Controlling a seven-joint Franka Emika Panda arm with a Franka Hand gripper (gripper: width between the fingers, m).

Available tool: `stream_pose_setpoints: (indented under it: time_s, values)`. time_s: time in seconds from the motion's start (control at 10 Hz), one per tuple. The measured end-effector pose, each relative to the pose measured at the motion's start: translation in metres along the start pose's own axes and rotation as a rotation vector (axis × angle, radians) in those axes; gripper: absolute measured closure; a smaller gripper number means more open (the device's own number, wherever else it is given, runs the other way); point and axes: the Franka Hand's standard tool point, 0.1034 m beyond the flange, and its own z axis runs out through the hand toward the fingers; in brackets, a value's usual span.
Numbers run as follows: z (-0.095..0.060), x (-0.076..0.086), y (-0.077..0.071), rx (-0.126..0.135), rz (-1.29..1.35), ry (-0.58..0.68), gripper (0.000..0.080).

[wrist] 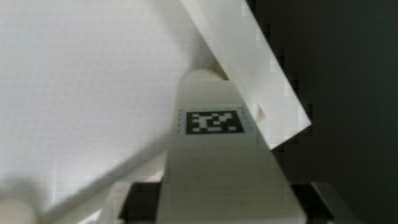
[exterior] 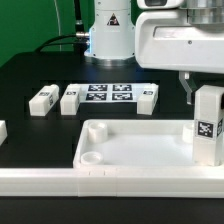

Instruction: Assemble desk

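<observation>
Black counter [exterior: 30,70] carries the white plastic tray-like desk top [exterior: 130,140], cut off at the exterior view's right. The hand [wrist: 222,200] clamps a white tagged block leg [exterior: 207,122] upright over that end. The leg's foot is hidden, so contact is unclear.

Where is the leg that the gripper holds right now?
On the exterior view's right, the leg stands upright in the gripper at the desk top's right end, well apart from the loose legs beside the marker board.

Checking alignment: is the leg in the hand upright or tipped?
Upright: the leg stands vertical in the hand, its sides straight and its tag square-on, at the desk top's corner.
</observation>
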Motion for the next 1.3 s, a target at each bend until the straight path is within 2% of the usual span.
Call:
stream_pose_setpoints:
  time_s: [0.4,0.7,0.9,1.0,1.1,1.3]
  values:
    - [-0.0001,-0.0002,-0.0001,0.004,0.343,-0.012,0.0509]
    - [0.0001,-0.0004,-0.0002,0.004,0.365,-0.012,0.0509]
    - [0.0001,-0.0004,-0.0001,0.004,0.297,-0.012,0.0264]
    - [0.0003,-0.0005,0.0003,0.003,0.226,-0.012,0.0264]
    - [0.0003,-0.0005,0.0003,0.003,0.1,-0.012,0.0173]
    - [0.0002,-0.0005,0.0002,0.004,-0.098,-0.012,0.0157]
